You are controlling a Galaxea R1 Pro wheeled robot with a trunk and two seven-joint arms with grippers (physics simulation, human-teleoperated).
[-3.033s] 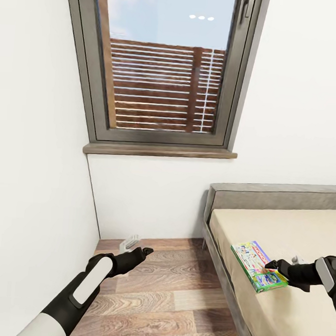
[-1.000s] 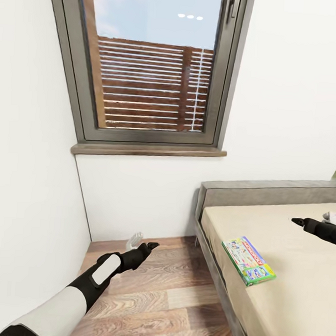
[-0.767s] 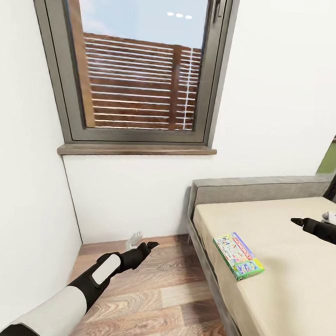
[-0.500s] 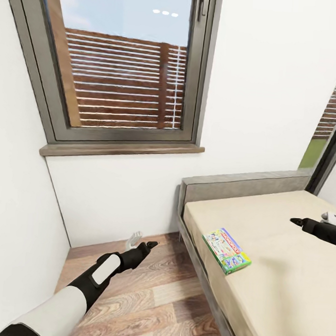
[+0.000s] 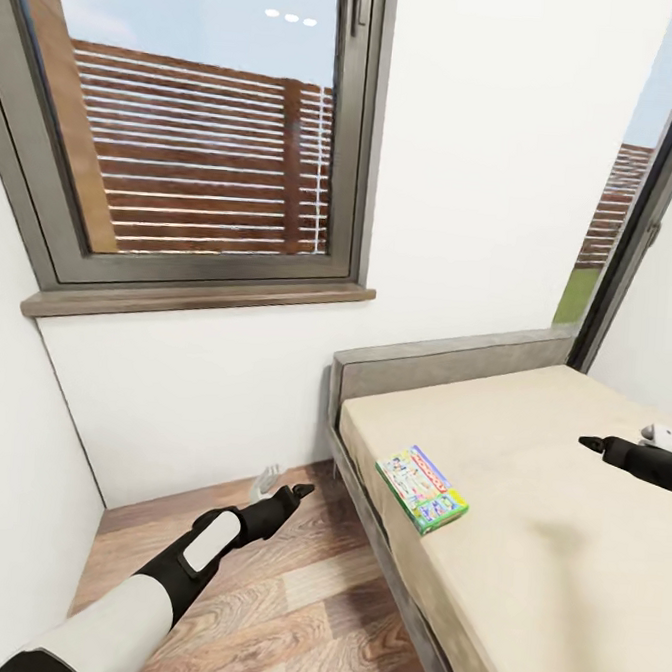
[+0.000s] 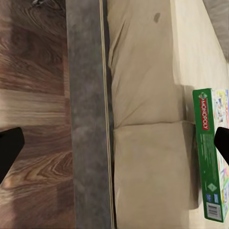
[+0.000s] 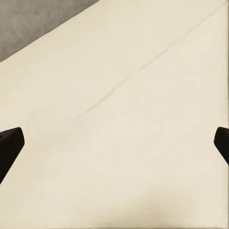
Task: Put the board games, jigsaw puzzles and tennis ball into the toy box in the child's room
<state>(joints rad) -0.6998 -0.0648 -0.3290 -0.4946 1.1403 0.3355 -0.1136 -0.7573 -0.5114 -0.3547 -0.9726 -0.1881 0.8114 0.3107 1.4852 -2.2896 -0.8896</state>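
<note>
One board game (image 5: 422, 488), the green-edged "MONOPOLY" box, lies flat on the bed (image 5: 522, 549) near the mattress's left edge; the left wrist view shows it too (image 6: 210, 157). My left gripper (image 5: 300, 491) hangs open over the wood floor beside the bed frame (image 6: 88, 119), apart from the box, its fingertips (image 6: 9, 148) wide apart. My right gripper (image 5: 591, 445) hovers open above the bare mattress (image 7: 114, 119), well to the right of the box, holding nothing. The table and the toy box are out of view.
A large grey-framed window (image 5: 190, 135) with a wooden sill sits in the white wall ahead; a second window (image 5: 636, 197) is at the right. The small white shape seen against the wood floor (image 5: 287, 613) by the wall is part of my left gripper.
The camera has turned right, so the whole scene slid left and a second window appeared. My right gripper, at the MONOPOLY box's edge three seconds ago, now hovers away from it.
</note>
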